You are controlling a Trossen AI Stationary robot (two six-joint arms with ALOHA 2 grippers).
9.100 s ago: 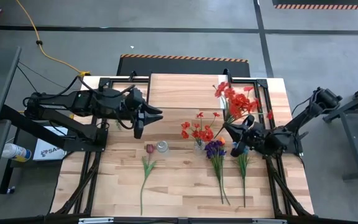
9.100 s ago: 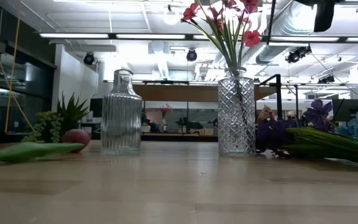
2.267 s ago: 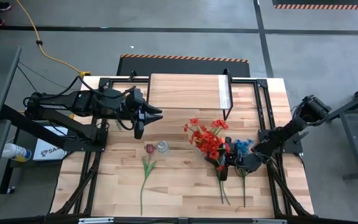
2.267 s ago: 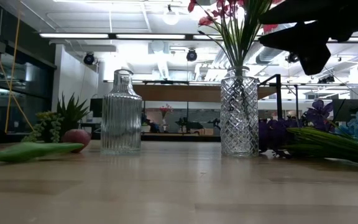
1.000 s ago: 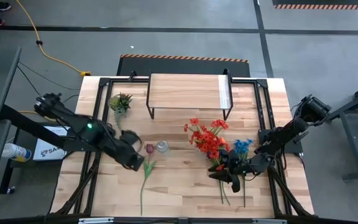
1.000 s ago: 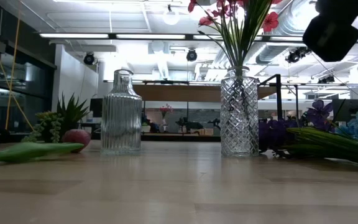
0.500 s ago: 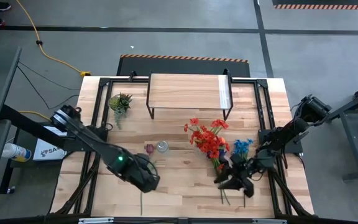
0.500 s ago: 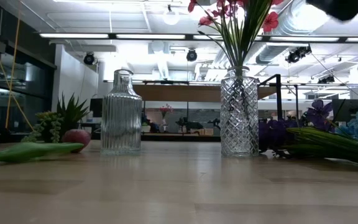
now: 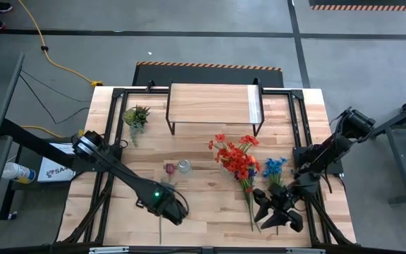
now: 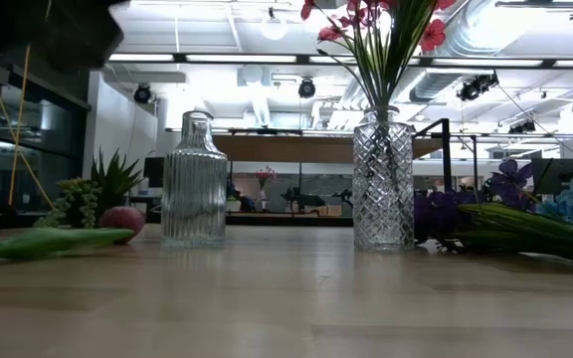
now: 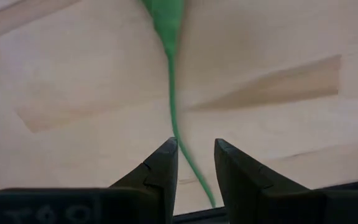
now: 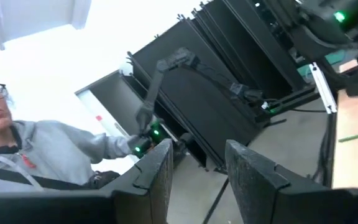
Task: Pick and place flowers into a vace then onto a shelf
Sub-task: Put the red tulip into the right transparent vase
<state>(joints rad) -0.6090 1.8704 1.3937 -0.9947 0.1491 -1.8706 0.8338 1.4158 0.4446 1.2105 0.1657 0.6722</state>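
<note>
Two grippers hang over the desk's [image 9: 210, 212] near edge. Left gripper [image 11: 194, 163], fingers slightly apart, straddles the single flower's stem [image 11: 172, 93] without clamping. Right gripper [image 12: 194, 165], fingers parted and empty, hovers over the purple and blue flowers' [image 9: 249, 201] stem ends.

Shelf [image 9: 213, 104] at table's [image 9: 203, 212] far edge, centre. Potted plant [image 9: 136, 116] just left of shelf. Mid-table: ribbed bottle [image 10: 194, 179], w/ single flower [image 9: 165, 190] lying beside it, bloom next to bottle, stem running to near edge. Cut-glass vase [image 10: 382, 179] right of bottle, holding bunch of flowers [image 9: 234, 155]. More loose flowers [image 9: 273, 169] lying right of vase, stems toward near edge. Left gripper [image 9: 173, 209] over lower stem of single flower, near front edge; stem between its fingers in wrist view. Right gripper [image 9: 277, 212] over stem ends of loose flowers, front right.
</note>
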